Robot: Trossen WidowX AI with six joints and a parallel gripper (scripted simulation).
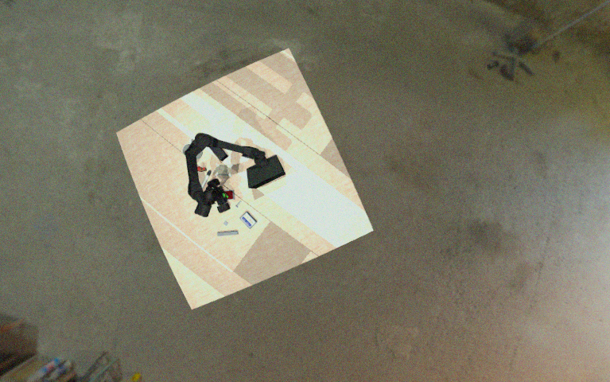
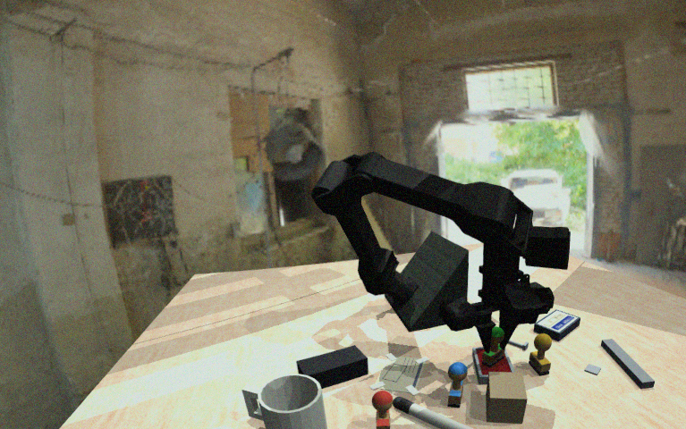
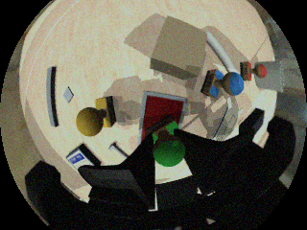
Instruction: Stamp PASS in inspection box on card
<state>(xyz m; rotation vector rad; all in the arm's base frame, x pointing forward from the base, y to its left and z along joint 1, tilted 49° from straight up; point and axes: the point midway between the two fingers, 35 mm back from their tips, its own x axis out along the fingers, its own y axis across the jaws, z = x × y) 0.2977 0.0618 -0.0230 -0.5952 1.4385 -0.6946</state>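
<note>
My gripper [image 2: 495, 346] [image 3: 163, 134] is shut on the green-knobbed stamp [image 2: 496, 334] [image 3: 169, 152] and holds it upright. The stamp's base is over the red ink pad [image 1: 231, 194] [image 2: 482, 365] [image 3: 160, 107], very low or touching; the contact is hard to tell. The card [image 2: 402, 371] [image 3: 223, 121] lies taped flat beyond the blue stamp; I cannot make out a print on it. A yellow stamp [image 2: 542, 342] [image 3: 89, 121], a blue stamp [image 2: 457, 371] [image 3: 234, 83] and a red stamp [image 2: 382, 401] [image 3: 259, 71] stand around. No stamp lettering is readable.
A brown block [image 2: 505, 397] [image 3: 178, 45] stands close beside the pad. A marker [image 2: 434, 416] [image 3: 218, 50], a grey mug [image 2: 295, 407] and a black block [image 2: 332, 365] lie toward the card side. A blue-labelled box [image 1: 248, 219] [image 2: 558, 323], a bolt [image 2: 518, 345] and a grey bar [image 1: 227, 232] [image 2: 627, 364] lie opposite.
</note>
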